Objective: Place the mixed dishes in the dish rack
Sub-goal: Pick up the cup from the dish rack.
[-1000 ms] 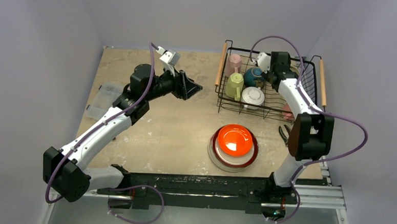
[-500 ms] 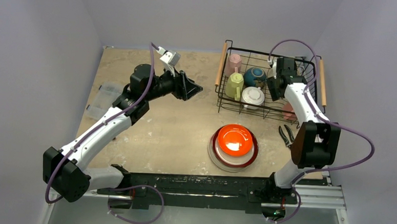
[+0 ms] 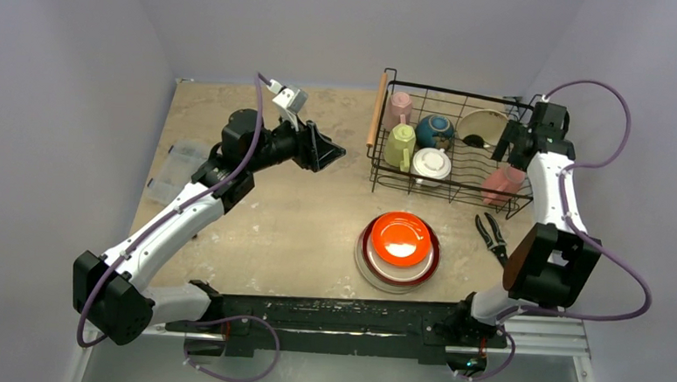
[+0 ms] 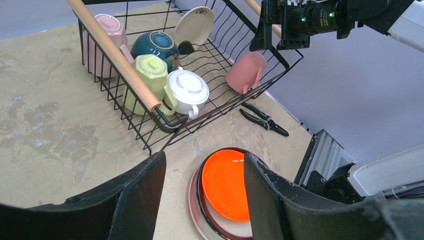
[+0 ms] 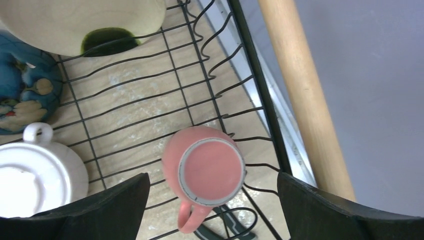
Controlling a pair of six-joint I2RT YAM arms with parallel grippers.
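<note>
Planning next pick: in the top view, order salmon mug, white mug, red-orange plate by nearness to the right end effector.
1. Salmon mug, near-right corner of dish rack.
2. White mug, farther left, near edge.
3. Red-orange plate, on the table.

Overhead view takes in everything; both wrist views share the dish rack [image 4: 116,56], right seemingly closest.

- Dish rack [image 5: 252,67]: thin black wire, with a smooth pale wooden handle [image 5: 304,90].
- Red-orange plate [image 3: 400,238]: glossy glaze, bright highlight.
- Table [image 3: 299,215]: rough, mottled beige surface.
</note>
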